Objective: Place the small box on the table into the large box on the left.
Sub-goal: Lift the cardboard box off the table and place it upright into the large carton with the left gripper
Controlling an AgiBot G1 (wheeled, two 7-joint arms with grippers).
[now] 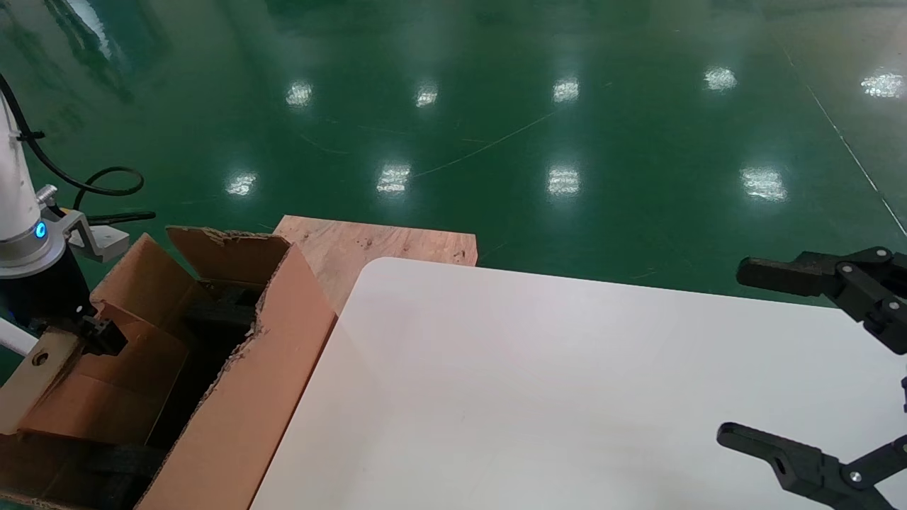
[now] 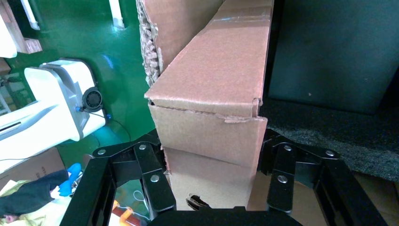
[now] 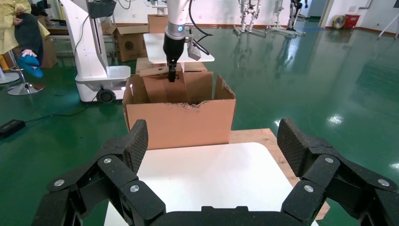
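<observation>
Beyond the table's [image 1: 567, 397] left edge, our left gripper [image 1: 88, 333] clamps the small box [image 1: 32, 379] by one end, long axis hanging into the large box [image 1: 234, 397]. Our right gripper [image 1: 779, 361], jaws spread, idles near the right edge.

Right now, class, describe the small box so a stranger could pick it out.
Find the large box, the ragged-edged carton left of the white table. The left gripper holds the small box over its opening. It is oblong, closed, with a round punched hole.

right gripper [image 3: 211, 155] spread wide above table [image 3: 207, 174], large box [image 3: 181, 120] beyond
</observation>
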